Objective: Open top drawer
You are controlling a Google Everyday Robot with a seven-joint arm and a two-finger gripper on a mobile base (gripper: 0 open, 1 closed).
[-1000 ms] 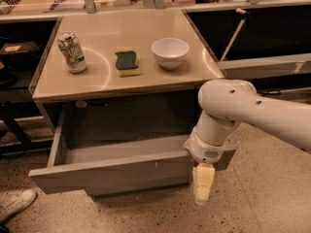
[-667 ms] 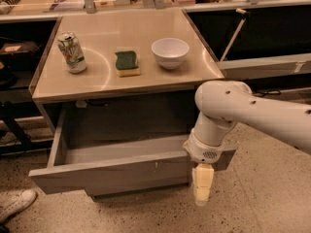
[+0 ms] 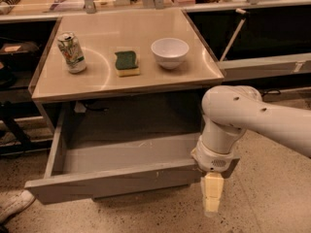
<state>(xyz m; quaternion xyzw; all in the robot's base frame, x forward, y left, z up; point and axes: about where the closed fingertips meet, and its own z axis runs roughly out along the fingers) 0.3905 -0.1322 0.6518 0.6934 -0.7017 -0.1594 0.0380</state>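
Note:
The top drawer (image 3: 112, 181) is pulled far out from under the beige counter, showing its deep, empty grey box. Its grey handle-less front faces the floor side. My white arm comes in from the right, and my gripper (image 3: 212, 200) hangs at the drawer front's right end, pointing down toward the floor, with cream-coloured fingers (image 3: 212, 191). The arm covers the drawer's right corner.
On the counter (image 3: 97, 84) stand a drink can (image 3: 71, 52), a green-and-yellow sponge (image 3: 127, 62) and a white bowl (image 3: 169, 52). A white shoe (image 3: 12, 205) is on the speckled floor at the lower left. Dark shelving flanks both sides.
My arm has shifted slightly toward the camera and to the right. The drawer is pulled out a little further.

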